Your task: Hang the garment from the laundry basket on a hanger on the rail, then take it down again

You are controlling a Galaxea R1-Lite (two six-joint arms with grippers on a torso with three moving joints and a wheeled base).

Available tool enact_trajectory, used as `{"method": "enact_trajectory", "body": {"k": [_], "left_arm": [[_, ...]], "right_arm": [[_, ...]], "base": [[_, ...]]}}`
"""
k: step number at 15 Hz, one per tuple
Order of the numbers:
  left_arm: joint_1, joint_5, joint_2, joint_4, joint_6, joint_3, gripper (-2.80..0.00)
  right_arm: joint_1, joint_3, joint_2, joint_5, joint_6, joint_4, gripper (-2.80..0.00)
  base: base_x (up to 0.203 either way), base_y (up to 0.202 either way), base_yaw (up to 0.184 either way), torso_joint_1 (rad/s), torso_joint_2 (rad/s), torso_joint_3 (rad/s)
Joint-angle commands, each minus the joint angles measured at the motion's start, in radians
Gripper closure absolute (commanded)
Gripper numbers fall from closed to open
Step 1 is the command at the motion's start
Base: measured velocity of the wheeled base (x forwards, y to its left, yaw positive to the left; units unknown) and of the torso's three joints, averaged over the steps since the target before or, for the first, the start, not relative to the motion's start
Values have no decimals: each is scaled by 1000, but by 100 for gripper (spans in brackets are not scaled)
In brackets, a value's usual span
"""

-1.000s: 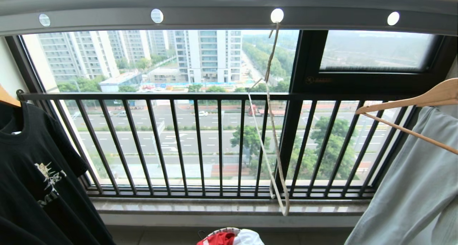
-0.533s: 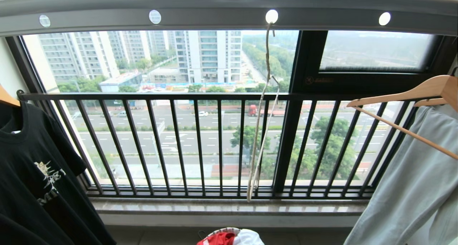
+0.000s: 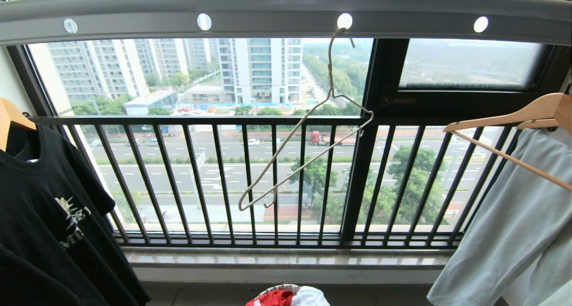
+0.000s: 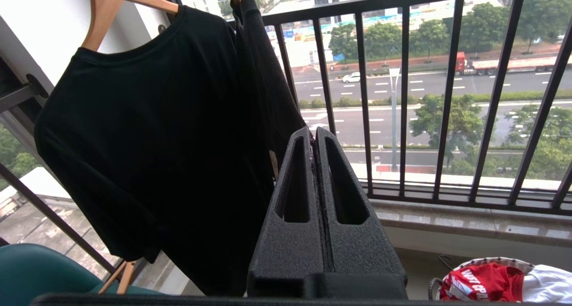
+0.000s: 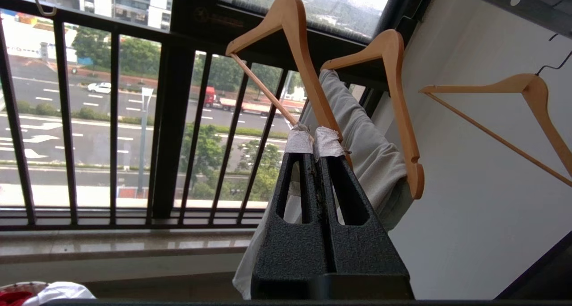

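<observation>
Daylight from a high balcony window fills the scene, with tower blocks and a road beyond a black barred window railing (image 3: pixel 250 181). Overhead runs the rail (image 3: pixel 277 11), a flat grey bar pierced by round white holes. From one hole hangs the wire hanger (image 3: pixel 308 132), bare and tilted, its lower corner swung toward the robot's left. A black T-shirt (image 3: pixel 49 216) on a wooden hanger occupies the left side; a pale grey garment (image 3: pixel 509 225) on another wooden hanger (image 3: pixel 527 118) occupies the right. The red T-shirt (image 4: pixel 480 281) lies crumpled in the laundry basket (image 4: pixel 487 261) on the floor below the sill, touching a white cloth (image 4: pixel 547 281) in the same basket. Left gripper (image 4: pixel 313 132): fingers pressed together, holding nothing, raised beside the black T-shirt. Right gripper (image 5: pixel 313 134): taped tips together, likewise empty, raised near the wooden hangers. Neither arm appears in the head view. Judgement on handling — the T-shirt is light, soft and limp; it will sag and drag the white cloth along if the two are tangled, so a pinch on an exposed red fold well clear of the white is advised, ideally near the collar or a shoulder. The wire hanger is light and springy and will swing at a touch — steady it at the neck or a shoulder.
</observation>
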Motion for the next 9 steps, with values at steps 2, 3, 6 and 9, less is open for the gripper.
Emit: {"method": "enact_trajectory", "body": {"k": [2, 3, 6, 9], "left_arm": [[4, -25, -182, -4, 2, 218, 0], [5, -50, -204, -12, -13, 273, 0], [5, -189, -214, -96, -109, 375, 0], [5, -259, -214, -192, -96, 466, 0]], "right_arm": [[18, 208, -136, 50, 0, -1, 0], [21, 272, -188, 80, 13, -9, 0], [32, 485, -238, 200, 161, -162, 0], [34, 615, -242, 236, 191, -269, 0]], "base": [[0, 0, 0, 0, 0, 0], [0, 0, 0, 0, 0, 0], [0, 0, 0, 0, 0, 0], [0, 0, 0, 0, 0, 0]]}}
